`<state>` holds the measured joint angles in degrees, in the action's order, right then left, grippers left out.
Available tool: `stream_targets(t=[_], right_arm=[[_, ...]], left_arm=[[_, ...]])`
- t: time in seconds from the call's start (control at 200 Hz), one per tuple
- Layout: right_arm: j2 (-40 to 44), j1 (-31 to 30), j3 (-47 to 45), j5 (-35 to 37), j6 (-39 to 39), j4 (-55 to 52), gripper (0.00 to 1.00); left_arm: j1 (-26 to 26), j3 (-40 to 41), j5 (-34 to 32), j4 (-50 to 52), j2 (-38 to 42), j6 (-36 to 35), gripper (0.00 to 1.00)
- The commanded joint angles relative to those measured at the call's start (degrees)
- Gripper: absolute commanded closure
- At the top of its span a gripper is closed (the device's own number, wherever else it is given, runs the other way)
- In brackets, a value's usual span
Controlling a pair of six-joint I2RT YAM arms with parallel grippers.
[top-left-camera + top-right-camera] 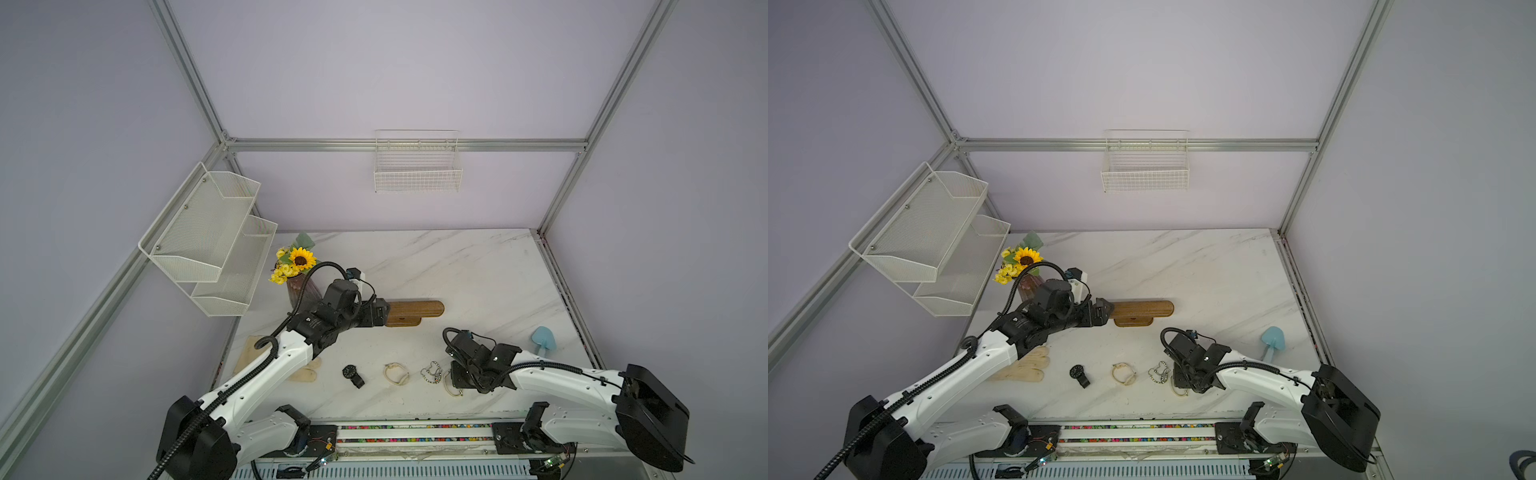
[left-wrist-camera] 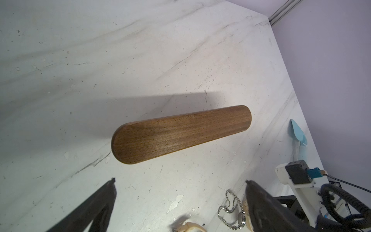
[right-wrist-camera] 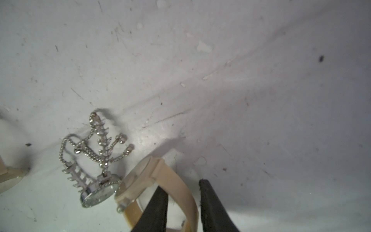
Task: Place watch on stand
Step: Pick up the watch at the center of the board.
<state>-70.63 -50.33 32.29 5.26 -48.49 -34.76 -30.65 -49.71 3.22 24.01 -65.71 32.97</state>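
Early days: the right gripper [image 3: 181,183] is straddling the strap of the beige watch [image 3: 138,178] with narrow jaws (can't tell if it's pinching), the watch is lying on the table [image 3: 200,80], and the left gripper [image 2: 180,179] is hovering wide-jawed by the bare stand [image 2: 180,133].

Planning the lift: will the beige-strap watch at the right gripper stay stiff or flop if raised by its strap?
Likely stiff: the beige-strap watch has a thin looped band that holds its round shape, so its slim case should barely swing. The silver chain watch seems to touch that case and might drag along.
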Motion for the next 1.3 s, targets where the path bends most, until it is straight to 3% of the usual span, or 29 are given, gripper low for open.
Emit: stream_targets(t=[0.0,0.23,0.33,0.655,0.825,1.015,1.125,1.195,1.295], right_arm=[[-0.4,-0.3,-0.7,-0.7,0.0,3.5,0.74],[0.2,-0.2,-0.7,0.7,1.9,4.0,0.89],[0.1,-0.2,-0.4,1.3,2.5,3.4,1.0],[6.1,-0.3,11.8,8.4,9.4,-8.3,1.0],[7.2,0.1,20.3,10.2,18.6,-3.9,1.0],[4.5,5.5,23.6,1.4,28.0,12.5,1.0],[2.9,13.7,23.7,-12.2,29.7,22.0,1.0],[0.7,17.5,24.9,-18.0,29.8,25.2,1.0],[-2.4,19.4,28.7,-23.2,31.4,25.4,1.0]], left_arm=[[0.7,-3.2,0.9,-1.4,0.8,0.2,0.01],[1.2,-3.2,1.3,-1.3,1.1,0.4,0.01],[1.2,-3.3,1.7,-1.3,1.1,0.5,0.01],[1.8,-6.3,4.9,-1.3,0.8,-0.4,0.02],[2.0,-10.8,11.2,-2.0,-1.2,-1.8,0.05],[2.5,-14.0,23.5,-5.9,-3.8,-0.3,0.1],[2.6,-14.2,29.8,-9.6,-3.8,1.2,0.2],[2.6,-14.2,32.2,-11.2,-3.3,1.4,0.24],[2.7,-13.6,32.9,-12.4,-1.9,1.2,0.22]])
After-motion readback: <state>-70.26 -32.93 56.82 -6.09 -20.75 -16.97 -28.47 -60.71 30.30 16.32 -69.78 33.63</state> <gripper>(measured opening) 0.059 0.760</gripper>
